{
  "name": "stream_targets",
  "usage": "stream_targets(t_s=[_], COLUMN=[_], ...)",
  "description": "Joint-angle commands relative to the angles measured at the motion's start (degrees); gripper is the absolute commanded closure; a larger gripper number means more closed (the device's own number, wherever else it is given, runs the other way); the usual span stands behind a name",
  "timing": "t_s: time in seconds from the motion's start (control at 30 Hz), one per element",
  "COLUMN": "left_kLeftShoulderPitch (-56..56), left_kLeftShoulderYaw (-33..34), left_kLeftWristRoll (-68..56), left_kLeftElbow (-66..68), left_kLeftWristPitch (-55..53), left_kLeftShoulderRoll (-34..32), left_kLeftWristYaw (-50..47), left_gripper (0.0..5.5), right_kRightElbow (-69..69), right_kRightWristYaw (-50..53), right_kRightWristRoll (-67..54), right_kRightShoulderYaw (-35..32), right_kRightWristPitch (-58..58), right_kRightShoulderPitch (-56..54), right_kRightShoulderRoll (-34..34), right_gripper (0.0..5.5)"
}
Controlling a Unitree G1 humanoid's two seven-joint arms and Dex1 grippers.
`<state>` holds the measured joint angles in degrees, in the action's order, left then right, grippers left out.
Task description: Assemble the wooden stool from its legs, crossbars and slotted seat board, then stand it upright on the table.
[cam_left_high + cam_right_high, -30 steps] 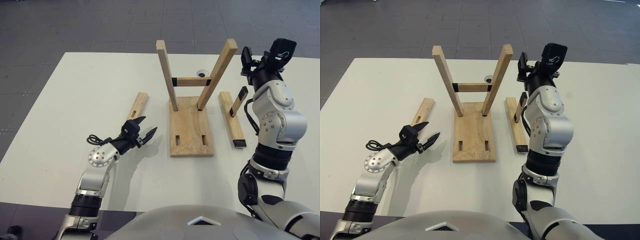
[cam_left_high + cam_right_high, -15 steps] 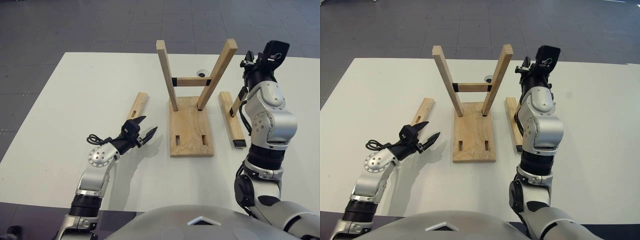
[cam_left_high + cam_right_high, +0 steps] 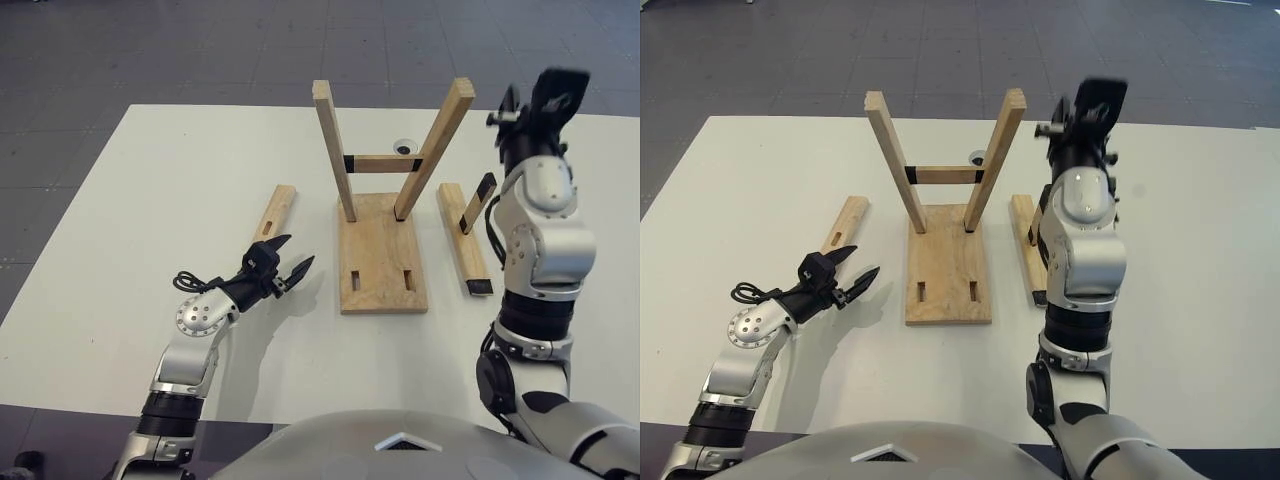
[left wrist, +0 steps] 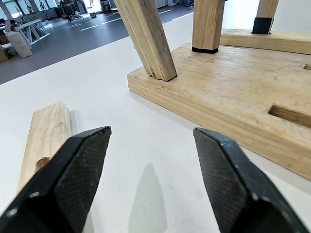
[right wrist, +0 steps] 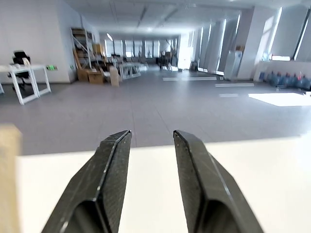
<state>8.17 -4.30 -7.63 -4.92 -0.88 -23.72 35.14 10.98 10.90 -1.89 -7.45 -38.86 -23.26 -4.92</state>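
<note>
The slotted seat board (image 3: 382, 262) lies flat mid-table. Two legs (image 3: 334, 150) (image 3: 434, 148) stand slanted in its far slots, joined by a crossbar (image 3: 380, 162). Two near slots are empty. A loose leg (image 3: 274, 212) lies left of the board. Another leg (image 3: 464, 238) with a black-ended crossbar stub (image 3: 478, 201) lies to the right. My left gripper (image 3: 290, 264) hovers low, open and empty, between the loose leg (image 4: 46, 131) and the board (image 4: 233, 97). My right gripper (image 3: 512, 108) is raised beside the right standing leg's top, partly closed and empty (image 5: 150, 138).
The white table (image 3: 150, 200) has a round cable hole (image 3: 404, 147) just behind the stool parts. Bare tabletop stretches to the far left and along the front edge. Grey floor lies beyond the table.
My right arm has partly closed its gripper. The left arm and the wooden parts have stayed put.
</note>
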Motion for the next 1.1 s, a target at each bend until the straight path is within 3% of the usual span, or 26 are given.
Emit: stream_targets(t_s=[0.03,0.37,0.5,0.6,0.73,0.87,0.97,1.1], left_kLeftShoulderPitch=[-0.9,-1.0,-0.8,-0.7,0.0,-0.1,-0.4,-4.1], left_kLeftShoulderYaw=[-0.2,-0.1,-0.4,-0.2,0.3,0.8,0.6,1.5], left_kLeftWristRoll=[0.2,0.3,0.3,0.3,0.2,-0.1,-0.2,0.2], left_kLeftElbow=[0.1,0.5,0.5,0.4,-0.3,-0.6,-0.7,1.1], left_kLeftWristPitch=[-0.4,-0.2,-0.2,-0.2,-0.1,-0.6,-1.0,-0.9], left_kLeftShoulderRoll=[-0.3,-0.1,-0.3,-0.5,-0.6,-0.1,-0.1,-0.9], left_kLeftWristYaw=[0.2,0.0,0.4,0.5,0.4,-0.5,-0.4,-0.2], left_gripper=[2.35,2.35,2.35,2.35,2.35,2.35,2.35,2.35], right_kRightElbow=[-8.2,4.7,11.3,16.8,27.0,34.2,33.9,23.2], right_kRightWristYaw=[-1.4,-2.9,-3.2,-3.7,-7.4,-13.2,-17.9,-22.8], right_kRightWristRoll=[-1.5,-5.7,-5.3,-4.3,-6.3,-7.3,-9.5,-11.2], right_kRightShoulderYaw=[-1.6,-4.9,-4.8,-4.5,-5.5,-5.2,-6.0,-6.6], right_kRightWristPitch=[-4.0,-8.7,-11.1,-14.5,-18.4,-14.8,-6.3,2.9], right_kRightShoulderPitch=[6.5,-4.6,-15.2,-16.7,-5.7,11.9,27.0,35.7], right_kRightShoulderRoll=[1.6,0.5,-3.7,-6.7,-8.7,-10.0,-7.1,-6.3], right_gripper=[3.9,3.9,3.9,3.9,3.9,3.9,3.29,2.6])
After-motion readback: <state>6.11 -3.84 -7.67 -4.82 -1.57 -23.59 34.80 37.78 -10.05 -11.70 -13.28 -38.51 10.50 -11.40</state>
